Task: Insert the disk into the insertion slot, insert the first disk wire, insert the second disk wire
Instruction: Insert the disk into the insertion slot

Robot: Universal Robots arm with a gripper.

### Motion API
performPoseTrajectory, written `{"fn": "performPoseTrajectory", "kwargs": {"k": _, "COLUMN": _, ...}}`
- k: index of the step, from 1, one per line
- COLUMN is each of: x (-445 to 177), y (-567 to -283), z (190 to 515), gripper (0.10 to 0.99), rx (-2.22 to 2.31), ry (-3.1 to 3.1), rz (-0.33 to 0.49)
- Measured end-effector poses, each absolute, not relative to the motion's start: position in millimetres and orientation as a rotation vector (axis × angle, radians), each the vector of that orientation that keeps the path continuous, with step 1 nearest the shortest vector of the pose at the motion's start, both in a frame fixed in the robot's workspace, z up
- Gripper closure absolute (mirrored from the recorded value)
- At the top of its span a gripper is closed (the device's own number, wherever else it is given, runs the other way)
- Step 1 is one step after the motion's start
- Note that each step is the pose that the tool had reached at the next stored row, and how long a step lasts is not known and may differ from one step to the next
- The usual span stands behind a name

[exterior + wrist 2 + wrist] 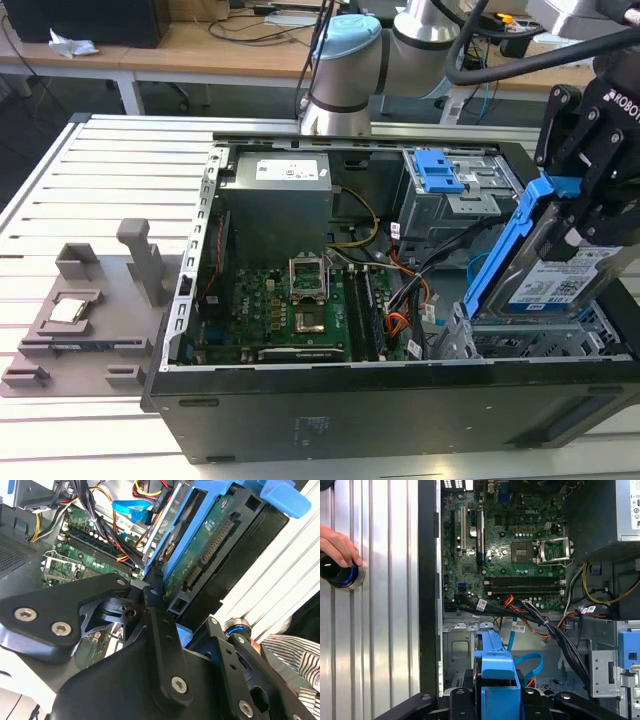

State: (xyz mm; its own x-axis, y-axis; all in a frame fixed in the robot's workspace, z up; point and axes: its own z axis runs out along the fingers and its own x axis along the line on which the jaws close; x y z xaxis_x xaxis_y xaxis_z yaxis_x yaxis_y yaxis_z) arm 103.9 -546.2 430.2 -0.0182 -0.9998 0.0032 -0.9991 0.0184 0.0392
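A: Jaws pinch the blue-framed silver hard-drive disk (548,280), tilted at four o'clock in the exterior view, above the low grey perforated metal insertion slot (510,345).
B: Risky, I'd say: that tilt could jam a corner on its rim.

— What did the disk (560,285) look like?
— Silver with a white label, framed by a bright blue carrier. It stood steeply tilted over the corner of the computer case (350,420) on the exterior view's right, upper end above the case's rim, not yet in.
— And the insertion slot (510,345)?
— A low grey perforated metal cage inside that same corner of the case, directly under the disk's lower end.
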Motion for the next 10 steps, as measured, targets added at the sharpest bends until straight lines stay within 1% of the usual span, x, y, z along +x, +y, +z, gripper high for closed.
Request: {"fn": "performPoseTrajectory", "kwargs": {"k": 10, "x": 103.9, "y": -546.2, "z": 409.1, "gripper": 0.725, "rx": 2.180, "ry": -2.220, "rz": -0.040}}
